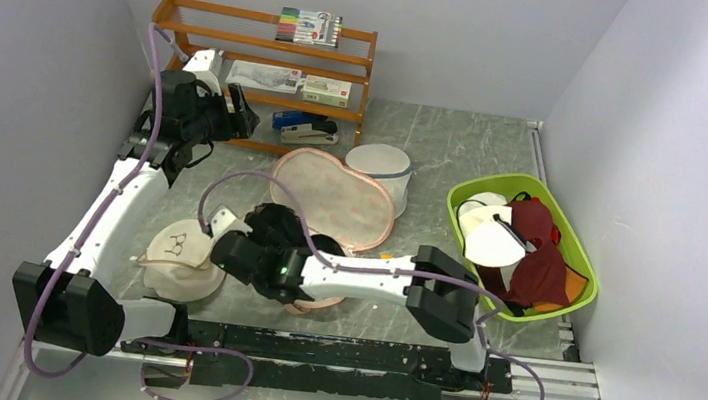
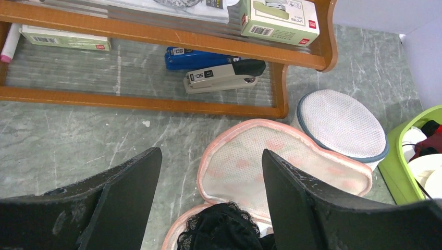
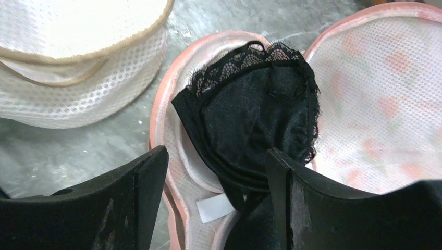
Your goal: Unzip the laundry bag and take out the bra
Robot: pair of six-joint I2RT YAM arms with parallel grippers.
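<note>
Laundry bag [image 1: 333, 194] sits mid-table, unzipped and laid open like a clamshell, pinkish mesh inside facing up. In the top view the opened flap's long axis runs roughly left to right, its right end angled nearer my bases. That end is close beside the white mesh cylinder [image 1: 379, 168]. The other half lies toward me, partly under my right forearm.

The black bra [image 3: 250, 104] rests in that near half, lace edge pointing away from my right wrist camera.

My right arm reaches low and leftward across the table from its base. The right gripper [image 3: 216, 152] is over the bra, fingers apart and straddling the cup's lower edge. I can't tell any pinch on the fabric. The cream mesh bag sits just left of it.

My left arm stretches forward along the left wall, wrist bent down. The left gripper [image 2: 211, 153] hangs above bare table with fingers wide apart and holding nothing, in front of the wooden shelf [image 1: 265, 19] and stapler [image 2: 224, 75].

The green basket [image 1: 576, 247] is off to the right.
</note>
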